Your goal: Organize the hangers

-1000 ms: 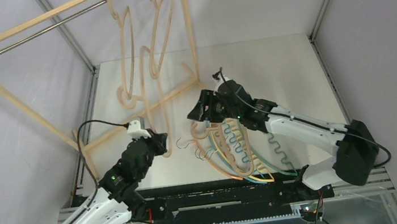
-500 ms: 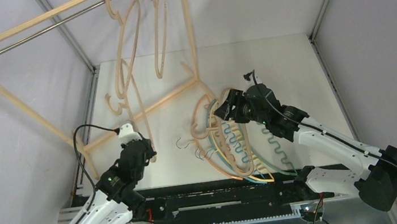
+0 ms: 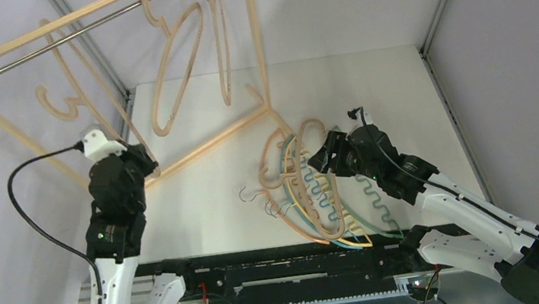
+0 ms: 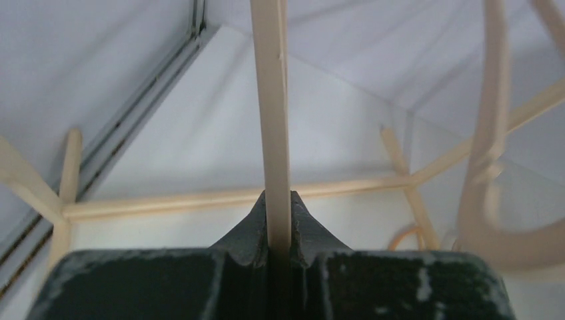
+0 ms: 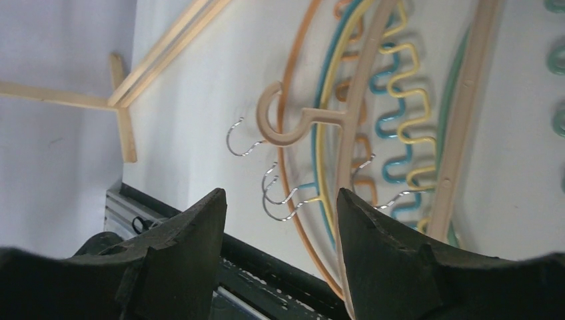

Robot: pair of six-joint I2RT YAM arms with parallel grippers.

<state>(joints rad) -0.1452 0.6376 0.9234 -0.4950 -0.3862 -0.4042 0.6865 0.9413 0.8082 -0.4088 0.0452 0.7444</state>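
Pinching one arm of a light-wood hanger (image 4: 270, 100), left hand (image 3: 142, 161) pressed together on it, held up at far left beside the rack frame (image 3: 211, 140). Right hand (image 3: 326, 154) spread, nothing between the fingers, hovering over the pile of hangers (image 3: 309, 186) lying centre-right on the worktop (image 3: 383, 91), hooks pointing left. Two more wood hangers (image 3: 225, 64) hang from the rail

Light-wood hangers (image 5: 463, 120): four counted, three aloft by the rack (image 3: 255, 37) at eleven o'clock, one piled on the counter toward six o'clock. Thin wavy hangers (image 5: 400, 127): orange, teal, yellow and green, one each discernible; overlap prevents a firm count. Rack: one.
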